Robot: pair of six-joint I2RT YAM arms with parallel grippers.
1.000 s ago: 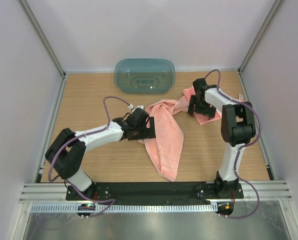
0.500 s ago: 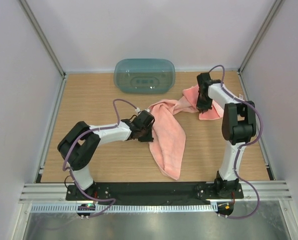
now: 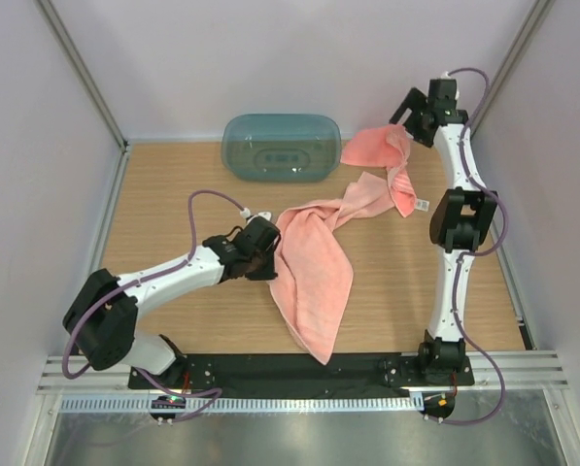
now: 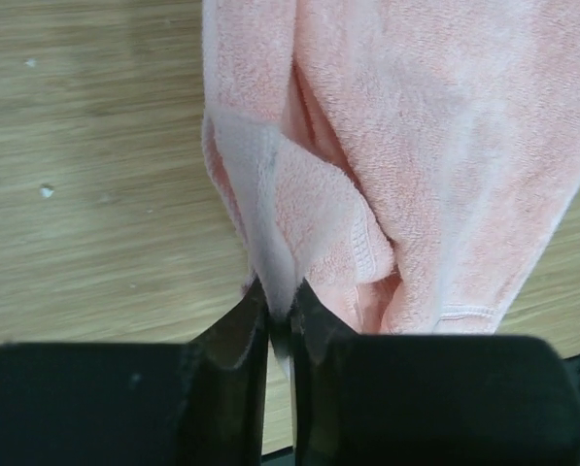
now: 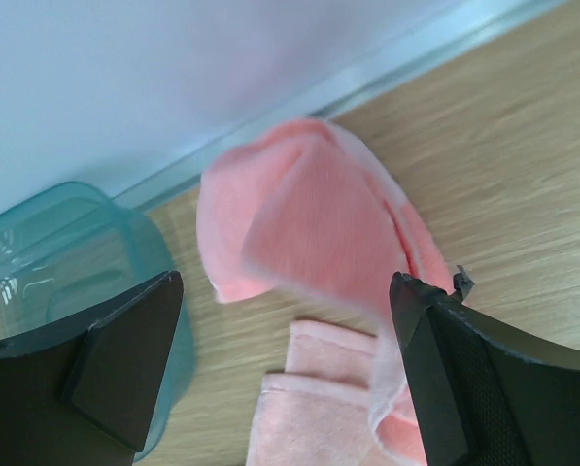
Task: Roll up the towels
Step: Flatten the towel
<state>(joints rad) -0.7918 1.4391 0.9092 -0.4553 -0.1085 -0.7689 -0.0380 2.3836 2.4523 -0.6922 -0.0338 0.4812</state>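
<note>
The long towel (image 3: 314, 277) lies rumpled on the table (image 3: 163, 204), in front of the teal tub (image 3: 281, 147) and a little toward its right end. One narrow end reaches up toward the tub's right corner, and the wide body runs away from the tub toward the arm bases. The left gripper (image 3: 270, 260) pinches the towel's edge on the side facing the tub's left end. In the left wrist view the left gripper (image 4: 280, 303) has its jaws pressed together on a raised fold of the long towel (image 4: 426, 146), with bare wood of the table (image 4: 95, 146) beside it. The second towel (image 3: 377, 148) is bunched just to the right of the tub, level with the tub's front rim, and seems lifted off the wood. On its side away from the tub a strip hangs down, ending in a white tag (image 3: 421, 205). That strip comes just beside the long towel's narrow end; whether they touch cannot be told. The right gripper (image 3: 413, 118) is raised beyond the tub's right end, close to the back wall (image 3: 290, 58), with its jaws spread wide. In the right wrist view the second towel (image 5: 309, 223) shows blurred between and beyond the right gripper (image 5: 285, 291) jaws. The towel's edge runs close to one finger (image 5: 435, 369), and whether it hangs on that finger cannot be told. The teal tub (image 5: 66, 252) sits to one side.
</note>
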